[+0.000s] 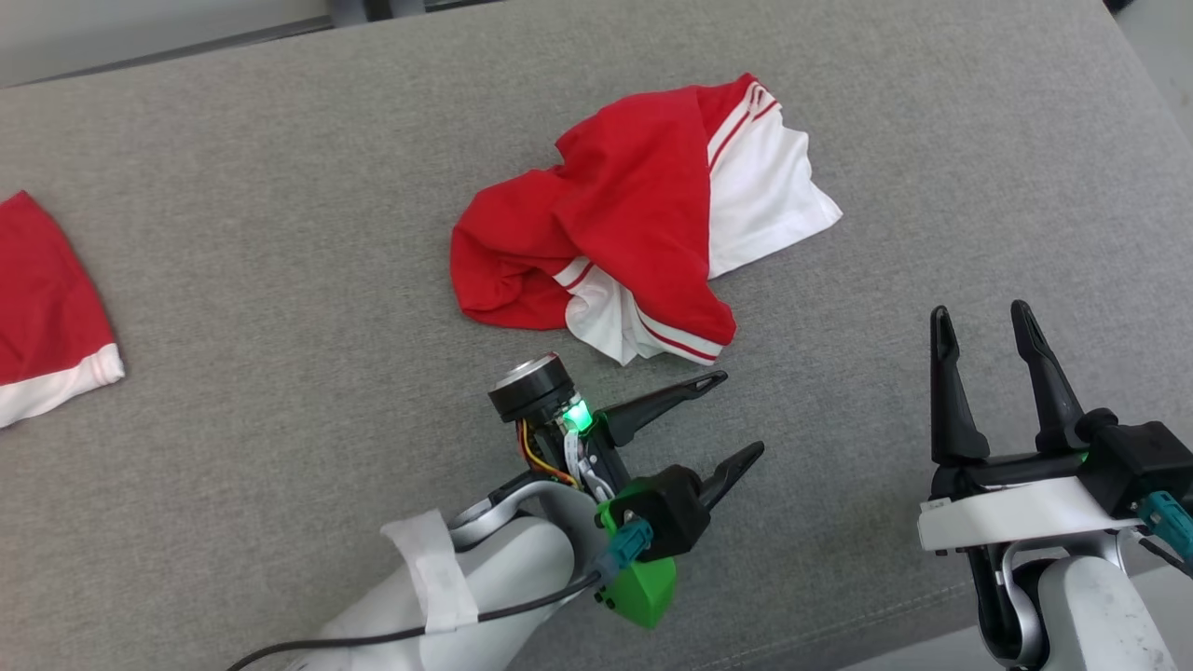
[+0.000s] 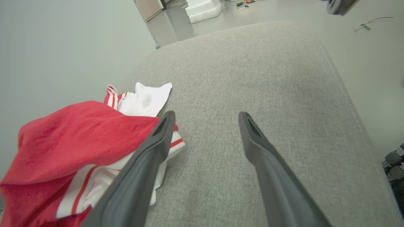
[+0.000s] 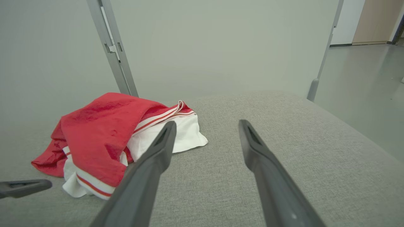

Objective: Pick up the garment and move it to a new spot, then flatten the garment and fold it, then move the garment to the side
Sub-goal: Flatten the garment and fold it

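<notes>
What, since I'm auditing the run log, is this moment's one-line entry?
phase: pre-grasp | garment: crumpled on cushion | left gripper: open, near garment edge | right gripper: open, apart

Soft, even, bright light falls on every view; the red and white garment casts only a faint shadow on the grey fabric surface. The head view is sharp, with a small green lamp glowing at lower centre. Both wrist views bow at the edges, and the dark fingers at the bottom look slightly blurred.
</notes>
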